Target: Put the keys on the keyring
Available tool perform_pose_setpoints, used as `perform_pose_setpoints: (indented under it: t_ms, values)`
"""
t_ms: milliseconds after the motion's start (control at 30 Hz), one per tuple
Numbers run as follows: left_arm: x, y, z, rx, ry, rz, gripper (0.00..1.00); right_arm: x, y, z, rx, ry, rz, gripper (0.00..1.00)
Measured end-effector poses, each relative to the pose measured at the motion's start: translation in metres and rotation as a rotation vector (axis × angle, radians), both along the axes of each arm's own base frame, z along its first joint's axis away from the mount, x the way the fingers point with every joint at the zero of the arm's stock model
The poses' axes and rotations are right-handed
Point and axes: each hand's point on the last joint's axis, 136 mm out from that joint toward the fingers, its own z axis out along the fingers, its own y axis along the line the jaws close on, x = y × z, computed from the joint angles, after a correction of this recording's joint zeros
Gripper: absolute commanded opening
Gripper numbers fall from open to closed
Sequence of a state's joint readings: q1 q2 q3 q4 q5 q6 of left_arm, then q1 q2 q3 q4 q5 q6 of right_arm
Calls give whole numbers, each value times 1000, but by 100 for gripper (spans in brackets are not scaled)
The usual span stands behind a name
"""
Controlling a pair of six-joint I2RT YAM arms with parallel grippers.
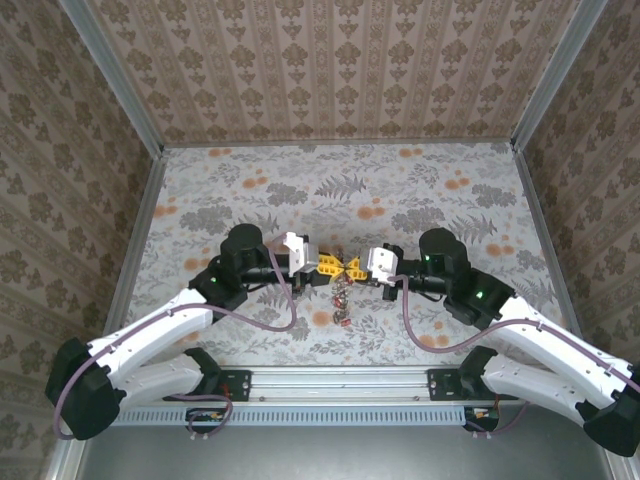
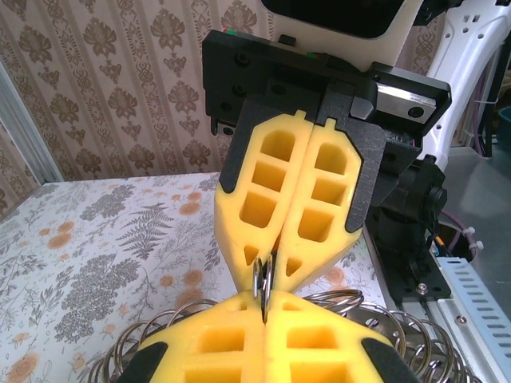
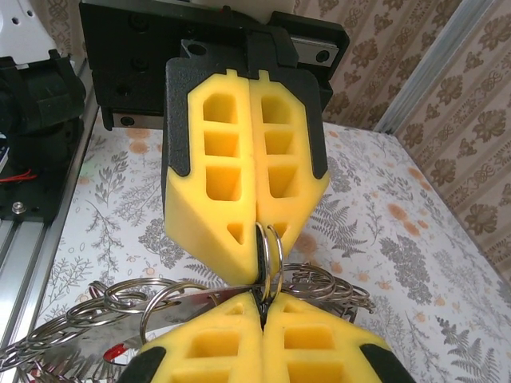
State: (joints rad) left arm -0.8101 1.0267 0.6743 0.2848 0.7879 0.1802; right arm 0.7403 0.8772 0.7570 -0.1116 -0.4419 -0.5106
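Note:
Both yellow-fingered grippers meet tip to tip above the middle of the table, my left gripper [image 1: 331, 266] facing my right gripper [image 1: 355, 267]. Between them is the keyring [image 2: 264, 279], a small silver split ring seen edge-on with its coils spread a little apart [image 3: 271, 251]. Each gripper is shut on it from its own side. The keys [image 1: 342, 303] dangle below the fingertips in a dark cluster with red spots. In the right wrist view a silver key blade [image 3: 185, 306] with a red head [image 3: 114, 351] lies among several looped wire rings [image 3: 335, 283].
The floral tablecloth [image 1: 400, 190] spreads behind the arms, walled by patterned panels [image 1: 330, 60] on three sides. An aluminium rail [image 1: 340, 380] runs along the near edge between the arm bases.

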Motion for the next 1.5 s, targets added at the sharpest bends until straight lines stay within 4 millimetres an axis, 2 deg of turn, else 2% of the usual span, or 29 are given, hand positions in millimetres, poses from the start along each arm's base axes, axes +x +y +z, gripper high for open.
perform_pose_setpoints:
  t_ms: [233, 267, 333, 433, 600, 700, 733, 867, 967, 1067, 1200, 1367, 1500]
  values:
    - [-4, 1, -1, 1, -30, -25, 0, -3, 1, -2, 34, 74, 33, 3]
    - [-4, 1, -1, 2, -33, -25, 0, -3, 1, -2, 37, 84, 37, 5]
    - [-5, 1, -1, 4, -39, -26, 0, -4, 2, -3, 41, 96, 47, 17]
    - [-6, 2, -1, 2, -49, -36, 0, -6, 4, -1, 54, 112, 62, 19]
    - [-7, 2, -1, 3, -55, -42, 0, -6, 5, -2, 68, 156, 80, 0]
    - [-6, 2, -2, 8, -57, -38, 0, -6, 5, -3, 63, 174, 86, 0]
    - [-6, 2, -3, 11, -55, -35, 3, -6, 4, -3, 58, 178, 85, 0]
    - [-4, 4, -7, 68, -50, 0, 29, -5, 4, -7, 22, 184, 78, 0]
    - [2, 11, -2, 106, -64, 59, 36, -4, 1, -8, -10, 184, 63, 0]
    - [3, 18, 0, 137, -61, 93, 37, -1, -1, -8, -32, 181, 42, 0]
    - [5, 20, -8, 191, -23, 110, 37, 4, -2, -8, -64, 175, 16, 0]
    - [15, 14, -19, 256, 41, 136, 36, 9, 0, -18, -110, 189, -16, 0]
    - [14, 9, -23, 273, 64, 130, 34, 11, -1, -21, -134, 194, -38, 0]
